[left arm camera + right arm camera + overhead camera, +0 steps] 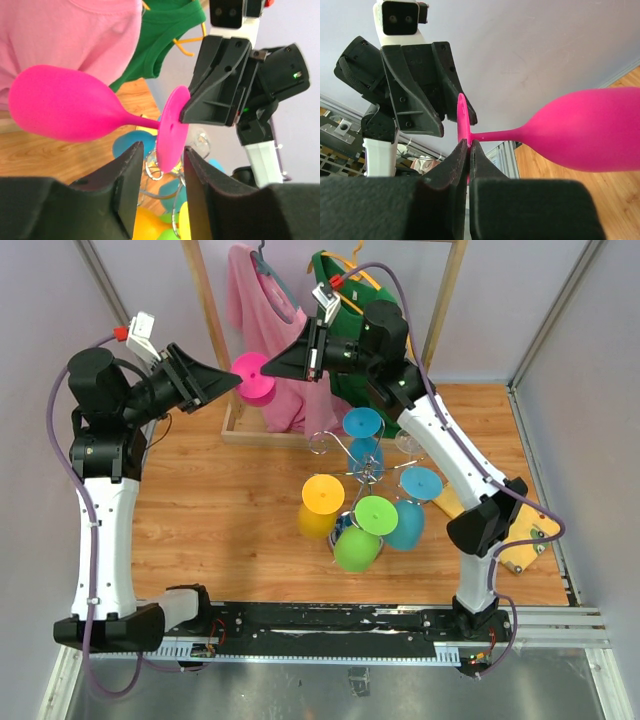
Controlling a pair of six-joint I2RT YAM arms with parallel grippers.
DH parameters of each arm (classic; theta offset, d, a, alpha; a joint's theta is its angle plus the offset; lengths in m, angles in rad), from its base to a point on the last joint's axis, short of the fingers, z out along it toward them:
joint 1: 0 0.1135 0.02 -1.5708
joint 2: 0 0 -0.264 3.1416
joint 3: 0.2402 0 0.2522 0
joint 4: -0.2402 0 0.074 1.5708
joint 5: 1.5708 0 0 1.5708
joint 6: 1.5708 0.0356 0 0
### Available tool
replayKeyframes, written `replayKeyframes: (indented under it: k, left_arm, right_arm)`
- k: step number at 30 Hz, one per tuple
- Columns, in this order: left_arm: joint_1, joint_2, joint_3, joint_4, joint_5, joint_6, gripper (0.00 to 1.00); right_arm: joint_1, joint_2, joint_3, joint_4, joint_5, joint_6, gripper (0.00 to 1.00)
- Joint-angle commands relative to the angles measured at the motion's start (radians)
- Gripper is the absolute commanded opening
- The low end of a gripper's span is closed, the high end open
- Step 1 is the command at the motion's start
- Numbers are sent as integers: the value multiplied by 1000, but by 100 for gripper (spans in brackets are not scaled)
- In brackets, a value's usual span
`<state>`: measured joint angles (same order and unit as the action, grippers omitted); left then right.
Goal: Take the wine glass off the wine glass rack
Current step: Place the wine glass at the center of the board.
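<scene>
Wine glass (590, 131), foot pinched in right gripper (468, 146)

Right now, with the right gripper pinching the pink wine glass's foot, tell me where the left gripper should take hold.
Take the foot disc by its free rim, coming from the side opposite the right gripper. The pink wine glass's disc sits edge-on between the left gripper's open fingers, so closing there would likely pinch its flat faces. The bowl looks too wide and rounded.
</scene>
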<state>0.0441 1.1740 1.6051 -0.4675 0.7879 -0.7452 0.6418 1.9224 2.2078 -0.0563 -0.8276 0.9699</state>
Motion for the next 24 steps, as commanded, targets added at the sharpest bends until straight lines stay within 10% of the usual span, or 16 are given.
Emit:
replayKeyframes:
  k: [1, 12, 24]
  left_arm:
    - [45, -8, -17, 50, 47, -5, 56]
    - [264, -3, -284, 568, 277, -360, 84]
    - [264, 94, -268, 1107, 265, -743, 91]
  right_arm:
    - [-2, -73, -27, 87, -12, 47, 1]
    - [-86, -161, -136, 520, -49, 413, 1]
    - [-89, -106, -142, 769, -30, 609, 1]
